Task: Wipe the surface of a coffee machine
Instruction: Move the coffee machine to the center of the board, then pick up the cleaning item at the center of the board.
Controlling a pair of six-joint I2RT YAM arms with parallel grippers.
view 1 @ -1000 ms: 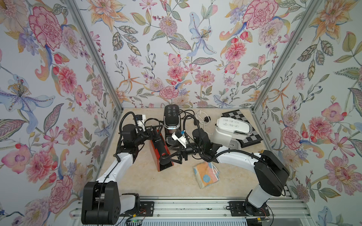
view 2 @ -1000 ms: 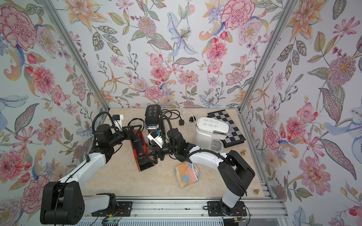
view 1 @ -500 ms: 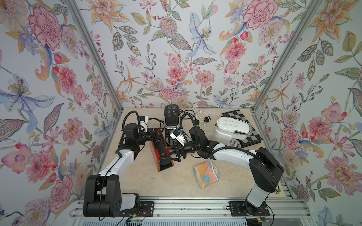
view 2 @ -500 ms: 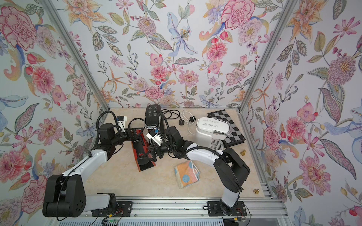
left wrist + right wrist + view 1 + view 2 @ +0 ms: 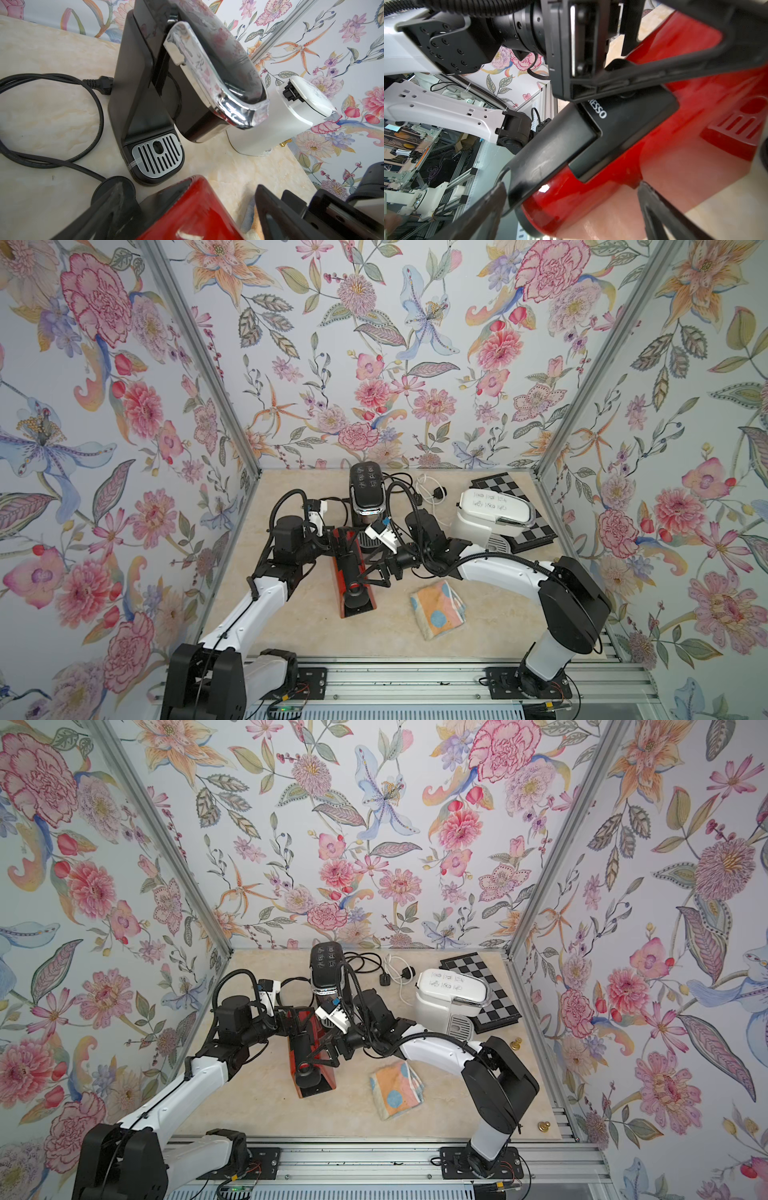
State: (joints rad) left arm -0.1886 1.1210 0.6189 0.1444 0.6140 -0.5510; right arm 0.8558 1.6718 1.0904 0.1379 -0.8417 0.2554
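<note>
The white letters "RESSO", the visible end of a longer word, stand on the black strip (image 5: 629,128) of the red coffee machine (image 5: 675,158). Dark handwriting on the white machine's lid (image 5: 492,506) in both top views is too small to read.

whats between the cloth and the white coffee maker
The right arm crosses above that stretch; otherwise the table between cloth and white coffee maker looks bare, in both top views.

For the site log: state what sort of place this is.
Likely a robot test booth, not a kitchen: flowered wall panels in metal framing, left arm and right arm bolted to a metal rail.
</note>
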